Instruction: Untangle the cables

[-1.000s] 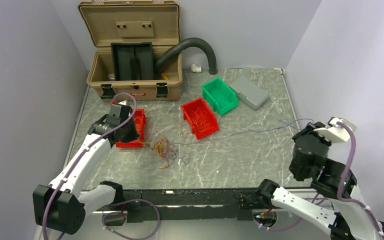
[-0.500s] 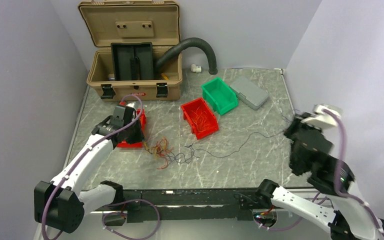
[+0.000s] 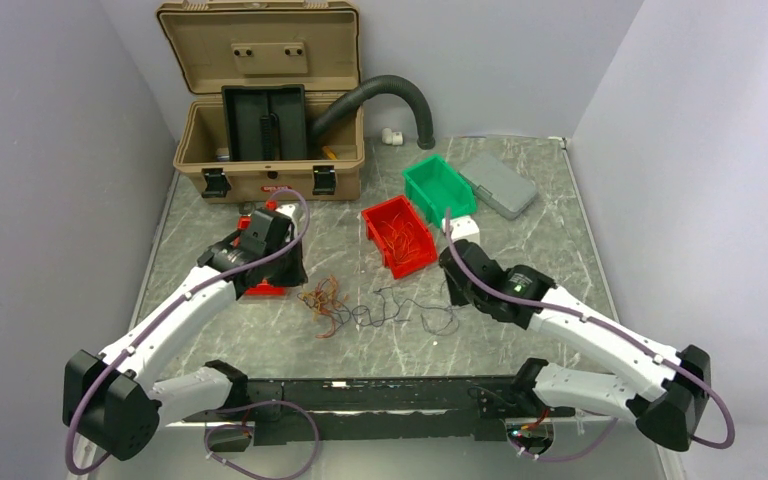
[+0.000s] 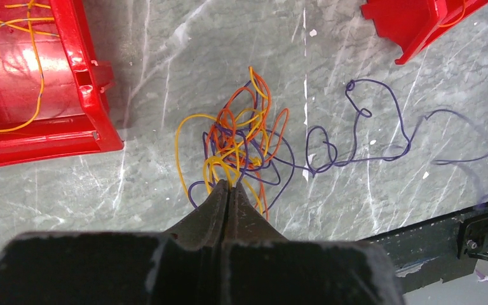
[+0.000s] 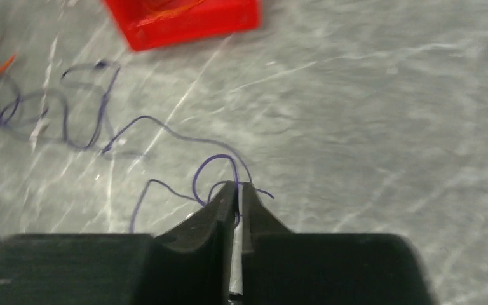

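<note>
black rail (image 3: pixel 380 392): near edge of the table (image 3: pixel 550 235), both arms reach out from it.
left gripper (image 4: pixel 229 187): fingers pressed flat together, tips right at the near edge of the cables. Can't tell if a strand is nipped in there.
cables (image 4: pixel 238 143): small tangle of orange, yellow and purple loops lying on the table, just beside the near red bin.
near red bin (image 4: pixel 89 95): left of the cables, a few yellow strands inside.
purple wire (image 4: pixel 362 112): runs out of the cables to the right in slack curls.
right gripper (image 5: pixel 236 187): fingers together with the wire's end loop right at the tips. Looks pinched (that view's blurry, so not 100%).
risk: if the right side pulls while the left has no real hold, I'd guess the whole tangle just drags along or cinches tighter. The wire is also thin enough to slip out of the pinch, and a loop could snag on a bin corner.
far red bin (image 3: pixel 415 265): past the purple wire, orange strands in it.
green bin (image 3: pixel 457 214): just behind that, with a grey box (image 3: pixel 500 185) beside it.
toolbox (image 3: pixel 260 40): tan, lid up, black tray (image 3: pixel 263 120) inside.
writing: there's a small red label (image 3: pixel 273 188) on the toolbox front, too tiny to read. Nothing else legible.
hose (image 3: pixel 400 88): black, curving out of the toolbox at the back.
</note>
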